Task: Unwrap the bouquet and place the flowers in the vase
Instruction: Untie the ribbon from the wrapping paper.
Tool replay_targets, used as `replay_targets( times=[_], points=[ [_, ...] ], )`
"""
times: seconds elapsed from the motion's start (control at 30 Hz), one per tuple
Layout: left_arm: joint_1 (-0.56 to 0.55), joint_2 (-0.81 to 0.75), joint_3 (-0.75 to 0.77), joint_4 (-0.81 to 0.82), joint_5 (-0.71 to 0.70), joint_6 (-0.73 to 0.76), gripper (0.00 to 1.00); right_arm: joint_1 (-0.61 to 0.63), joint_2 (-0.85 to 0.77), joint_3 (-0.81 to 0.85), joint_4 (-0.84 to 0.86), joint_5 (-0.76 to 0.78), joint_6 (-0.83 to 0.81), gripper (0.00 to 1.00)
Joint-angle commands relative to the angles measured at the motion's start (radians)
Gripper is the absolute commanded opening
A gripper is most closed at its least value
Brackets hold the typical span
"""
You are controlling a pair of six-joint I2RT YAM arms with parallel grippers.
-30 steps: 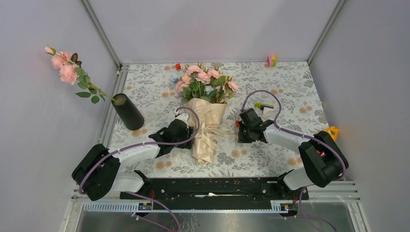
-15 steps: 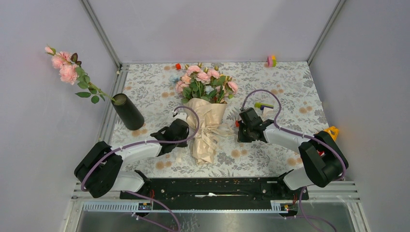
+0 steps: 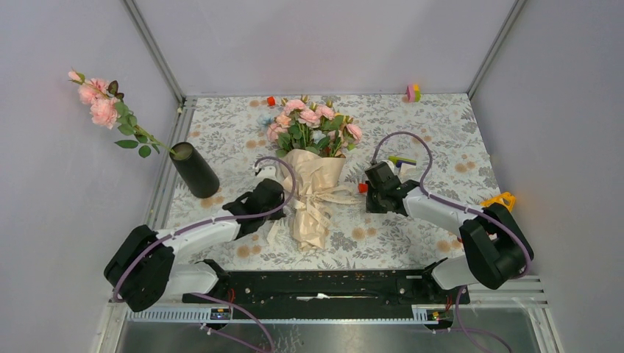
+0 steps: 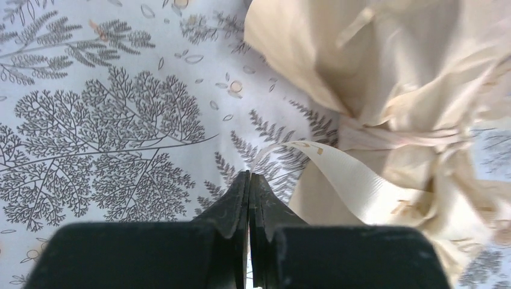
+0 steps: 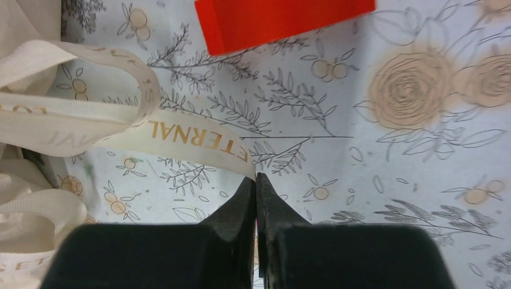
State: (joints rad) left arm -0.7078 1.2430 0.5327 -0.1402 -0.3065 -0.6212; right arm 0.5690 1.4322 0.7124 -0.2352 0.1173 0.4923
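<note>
Kraft-paper bouquet [image 3: 313,198] was laid mid-bench [image 3: 441,132], heads far. Its cream ribbon [image 5: 199,135] was pinched in closed jaws by left gripper [image 4: 249,176] and right gripper [image 5: 255,176]. Black vase [image 3: 195,170] was found left.

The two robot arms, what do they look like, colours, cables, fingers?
Both the left arm and right arm have white link shells with bulky black joint housings. A thin purple cable loops along each toward the wrist. The left gripper and right gripper are matte black, with wedge-shaped fingers tapering to narrow tips. No markings show.
</note>
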Motion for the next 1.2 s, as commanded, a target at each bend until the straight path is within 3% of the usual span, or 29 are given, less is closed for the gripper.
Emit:
replay_targets(
  times=[0.0, 0.47, 1.17],
  points=[
    [0.014, -0.057, 0.061, 0.027, -0.014, -0.05, 0.0, -0.003, -0.04, 0.084, -0.077, 0.143, 0.001, 0.0],
    [0.147, -0.172, 0.009, 0.005, 0.028, -0.11, 0.0, -0.007, -0.084, 0.121, -0.133, 0.226, 0.06, 0.0],
    [0.266, -0.267, -0.042, -0.032, 0.031, -0.098, 0.0, -0.084, -0.089, 0.063, -0.135, 0.2, 0.1, 0.0]
  ],
)
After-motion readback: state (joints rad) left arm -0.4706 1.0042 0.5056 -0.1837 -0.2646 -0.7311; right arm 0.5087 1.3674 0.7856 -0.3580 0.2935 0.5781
